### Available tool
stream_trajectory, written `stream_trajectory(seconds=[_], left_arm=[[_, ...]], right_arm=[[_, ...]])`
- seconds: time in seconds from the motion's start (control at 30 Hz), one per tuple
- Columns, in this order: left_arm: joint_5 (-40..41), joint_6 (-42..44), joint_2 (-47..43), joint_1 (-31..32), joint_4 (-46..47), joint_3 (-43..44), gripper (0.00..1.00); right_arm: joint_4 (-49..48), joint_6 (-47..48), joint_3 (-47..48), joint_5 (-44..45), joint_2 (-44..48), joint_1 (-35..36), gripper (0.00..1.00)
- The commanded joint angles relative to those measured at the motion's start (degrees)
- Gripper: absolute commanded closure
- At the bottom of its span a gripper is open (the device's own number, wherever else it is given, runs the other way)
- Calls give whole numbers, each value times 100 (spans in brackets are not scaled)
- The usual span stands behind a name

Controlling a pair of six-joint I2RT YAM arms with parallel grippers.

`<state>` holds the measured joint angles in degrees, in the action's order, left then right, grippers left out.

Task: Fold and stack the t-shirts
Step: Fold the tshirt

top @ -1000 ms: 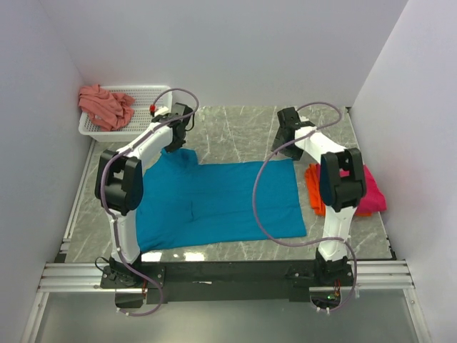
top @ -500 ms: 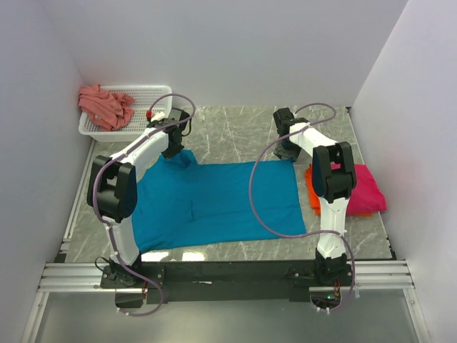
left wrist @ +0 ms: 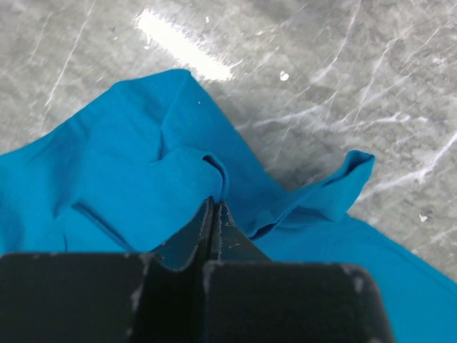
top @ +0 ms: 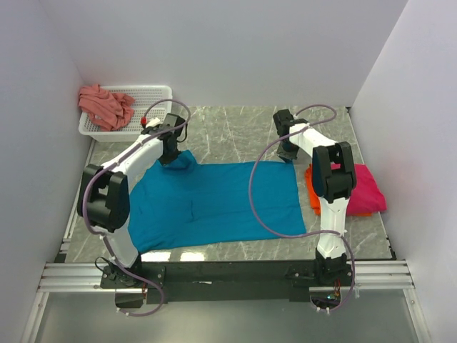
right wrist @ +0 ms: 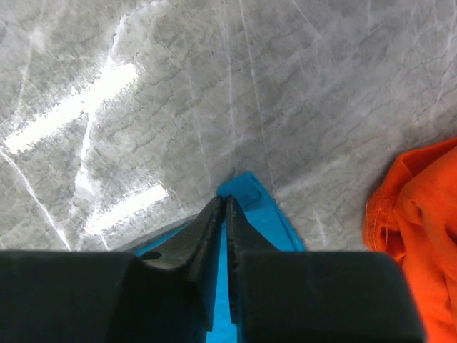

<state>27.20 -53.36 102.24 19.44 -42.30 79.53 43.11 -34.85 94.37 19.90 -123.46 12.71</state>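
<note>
The teal-blue t-shirt [top: 214, 204] lies flat in the middle of the table, not folded yet. The left claw [top: 171, 153] and the right claw [top: 288, 153] each pinch one of its far corners. The orange t-shirt [top: 314, 187] and the magenta-pink t-shirt [top: 368, 189] sit piled at the right edge. The salmon-pink t-shirt [top: 106, 106] waits in the white basket [top: 153, 91] at the far left corner.

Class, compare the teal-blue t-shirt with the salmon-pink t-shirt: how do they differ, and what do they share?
The teal-blue t-shirt lies spread nearly flat on the table; the salmon-pink t-shirt sits crumpled in the white basket. The left gripper and right gripper are shut on the teal-blue t-shirt's far edge; neither touches the salmon-pink t-shirt. Both are plain-coloured cloth.
</note>
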Motion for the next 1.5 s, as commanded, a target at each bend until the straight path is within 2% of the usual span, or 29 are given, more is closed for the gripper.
stream_trajectory(seconds=[0.0,0.1,0.6,1.1,1.47], left_arm=[[-48,-227,-432,-2,-23,-148,100],[-5,-367,-616,-2,-111,-280,100],[-110,-991,-1873,68,-638,-1158,100],[-355,-1861,-3218,323,-1631,-2090,100],[-514,-2758,-4106,762,-2581,-2362,100]], right_arm=[[-109,4,-129,102,296,38,92],[-329,154,-322,93,541,117,100],[-1121,260,-1965,207,2159,328,100],[-1174,418,-2581,163,3020,513,100],[-1287,514,-2924,93,3416,662,100]])
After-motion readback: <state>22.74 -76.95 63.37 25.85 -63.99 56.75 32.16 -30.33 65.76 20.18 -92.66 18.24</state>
